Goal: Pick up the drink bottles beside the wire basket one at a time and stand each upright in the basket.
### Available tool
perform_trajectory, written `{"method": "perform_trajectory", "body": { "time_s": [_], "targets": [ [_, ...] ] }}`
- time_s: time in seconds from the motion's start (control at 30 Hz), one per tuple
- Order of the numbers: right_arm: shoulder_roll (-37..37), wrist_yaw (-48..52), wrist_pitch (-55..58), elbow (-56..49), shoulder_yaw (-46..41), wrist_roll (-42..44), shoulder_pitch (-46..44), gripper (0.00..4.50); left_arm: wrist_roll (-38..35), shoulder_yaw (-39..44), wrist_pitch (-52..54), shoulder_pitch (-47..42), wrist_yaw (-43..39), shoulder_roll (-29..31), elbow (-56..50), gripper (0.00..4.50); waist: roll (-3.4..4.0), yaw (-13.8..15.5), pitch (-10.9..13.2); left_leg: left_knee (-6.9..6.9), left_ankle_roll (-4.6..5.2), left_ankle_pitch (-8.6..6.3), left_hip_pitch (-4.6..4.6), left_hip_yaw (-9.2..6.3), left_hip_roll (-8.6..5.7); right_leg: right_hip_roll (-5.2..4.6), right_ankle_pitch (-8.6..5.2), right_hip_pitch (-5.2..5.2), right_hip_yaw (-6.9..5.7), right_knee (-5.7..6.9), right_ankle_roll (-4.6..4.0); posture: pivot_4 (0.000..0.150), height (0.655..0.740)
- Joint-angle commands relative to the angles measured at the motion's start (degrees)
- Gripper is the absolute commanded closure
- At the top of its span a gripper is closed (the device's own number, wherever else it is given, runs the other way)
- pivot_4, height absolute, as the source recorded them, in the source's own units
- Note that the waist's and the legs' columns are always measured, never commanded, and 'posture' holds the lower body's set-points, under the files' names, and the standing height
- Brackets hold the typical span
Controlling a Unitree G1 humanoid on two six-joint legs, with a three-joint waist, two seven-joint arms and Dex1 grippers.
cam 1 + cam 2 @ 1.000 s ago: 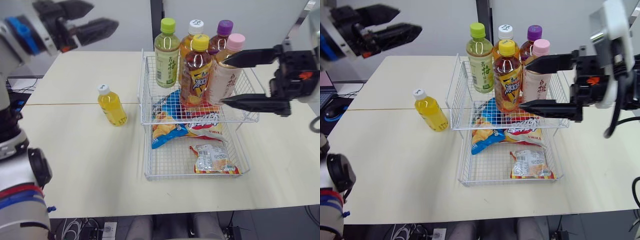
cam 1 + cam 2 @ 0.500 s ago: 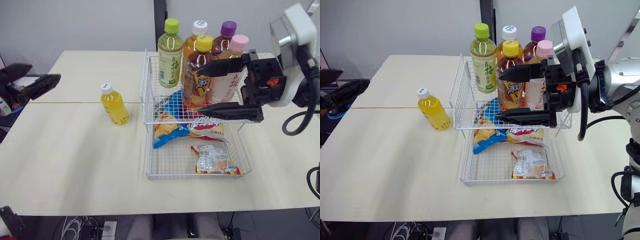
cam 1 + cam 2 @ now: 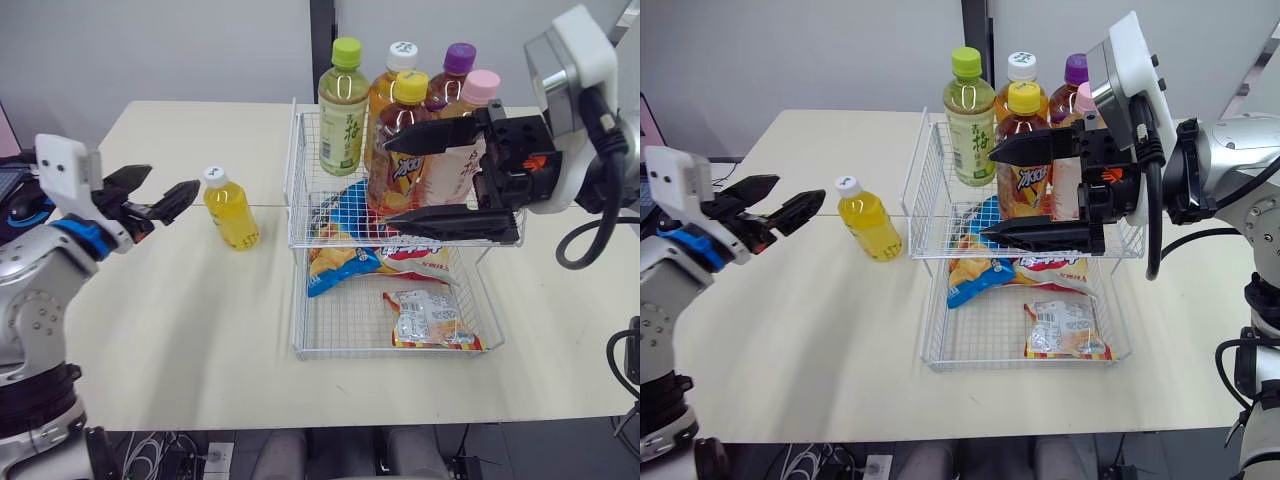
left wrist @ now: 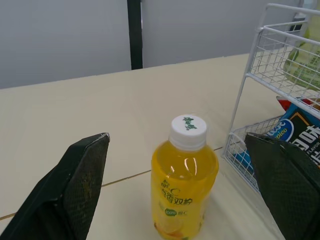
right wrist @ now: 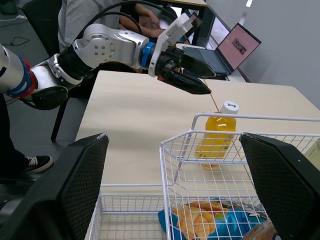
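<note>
Yellow bottle [image 3: 230, 208] is stood upright on the table [image 3: 180, 320], just beside the wire basket [image 3: 296, 170], on the robot's left. Left gripper [image 3: 174, 177] is held with fingers apart, aimed at the bottle, just short of its cap. Right gripper [image 3: 387, 183] is spread wide and empty in front of the upper tier, where five bottles [image 3: 342, 110] are packed upright. Snack bags [image 3: 430, 318] are laid in the lower tier.

My left arm [image 3: 35, 300] is silver-grey with a blue wrist ring [image 3: 82, 237]. My right arm [image 3: 1225, 150] carries a black cable [image 3: 1153, 240] (orange mark [image 3: 1108, 173] near its black fingers [image 3: 1040, 235]). Both have white wrist boxes.
</note>
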Motion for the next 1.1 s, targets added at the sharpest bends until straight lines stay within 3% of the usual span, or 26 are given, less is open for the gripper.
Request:
{"method": "perform_trajectory", "body": {
  "time_s": [0.03, 0.2, 0.5, 0.63, 0.87, 1.1],
  "targets": [
    [-0.67, 0.55, 0.07, -0.88, -1.31, 0.75, -1.24, 0.0, 1.74, -2.14, -0.96, -2.57, 5.18, -1.74, -1.21, 0.03, 0.0, 0.0, 0.0, 0.0, 0.0, 0.0, 0.0, 0.0, 0.01, 0.01, 0.0, 0.0, -0.01, 0.0, 0.0, 0.15, 0.74],
    [-0.57, 0.69, 0.4, -0.99, -1.25, 0.88, -1.42, 0.0, 4.94, -6.83, -1.94, -5.98, 10.14, -5.59, 1.81, 0.03, -0.01, 0.01, -0.01, 0.0, 0.0, 0.0, 0.0, 0.0, -0.02, 0.02, 0.0, 0.0, -0.01, 0.01, 0.0, 0.15, 0.74],
    [-0.7, 1.02, 0.45, -1.19, -1.65, 0.95, -1.23, 0.0, 6.47, -10.69, -2.41, -9.64, 11.33, -7.63, 6.76, 0.03, -0.01, -0.01, -0.01, 0.0, 0.0, 0.0, 0.0, 0.01, -0.03, 0.03, 0.0, -0.01, 0.0, 0.01, 0.0, 0.15, 0.74],
    [-0.54, 0.87, 0.7, -1.6, -2.4, 2.21, -1.01, 0.0, 6.76, -11.4, -2.9, -10.56, 10.54, -7.41, 8.77, 0.87, -0.01, -0.02, -0.01, 0.0, 0.0, 0.0, 0.0, 0.01, -0.03, 0.03, 0.0, -0.01, 0.0, 0.01, 0.0, 0.15, 0.74],
    [-0.69, -1.45, 0.05, -1.44, -2.4, 1.1, -1.1, 0.0, 7.46, -12.22, -3.98, -11.2, 9.7, -7.76, 10.74, 3.12, -0.01, -0.01, -0.01, 0.0, 0.0, 0.0, 0.0, 0.0, -0.03, 0.03, 0.0, -0.01, -0.01, 0.0, 0.0, 0.15, 0.74],
    [-0.83, -3.3, 0.46, -1.08, -2.34, 0.09, -1.32, 0.0, 7.7, -12.36, -4.78, -11.07, 9.2, -7.83, 10.93, 3.14, -0.01, -0.01, -0.01, 0.0, 0.0, 0.0, 0.0, 0.0, -0.04, 0.02, 0.0, 0.0, 0.0, -0.02, 0.0, 0.15, 0.74]
  ]
}}
